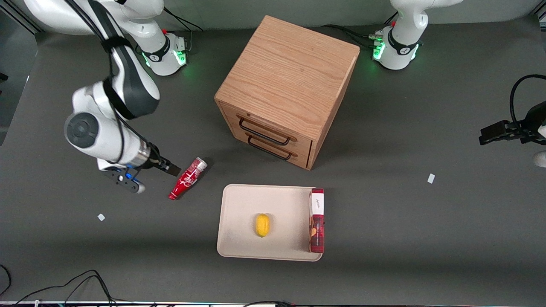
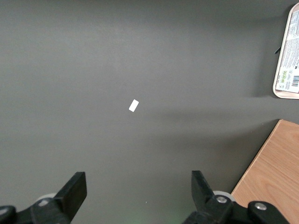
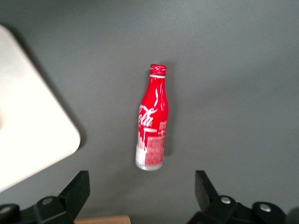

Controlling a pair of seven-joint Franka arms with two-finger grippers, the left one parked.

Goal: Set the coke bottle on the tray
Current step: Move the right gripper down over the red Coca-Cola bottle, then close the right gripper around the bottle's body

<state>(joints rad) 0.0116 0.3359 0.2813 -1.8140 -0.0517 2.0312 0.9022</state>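
- The coke bottle [image 1: 188,178] is lying on its side on the dark tabletop [image 1: 405,221], off the tray [image 1: 239,238] and near the corner of the tray that faces the working arm's end.
- Its silver base is pointing toward the wooden drawer cabinet [image 1: 286,87], while its red cap is pointing toward the front camera.
- The gripper [image 1: 170,168] is hovering just beside the bottle's base end, on the side toward the working arm's end of the tabletop.
- In the right wrist view, the fingers [image 3: 77,186] are standing wide apart with the bottle [image 3: 152,122] lying between and ahead of them, and they are not touching it.
- The cream tray is resting flat on the tabletop, nearer to the front camera than the cabinet.
- A yellow lemon [image 1: 262,224] is sitting near the middle of the tray.
- A long red box [image 1: 316,219] with a white label is lying along the tray's edge toward the parked arm's end.
- Two small white scraps [image 1: 101,217] are lying on the tabletop, one toward each end, well apart from the tray.
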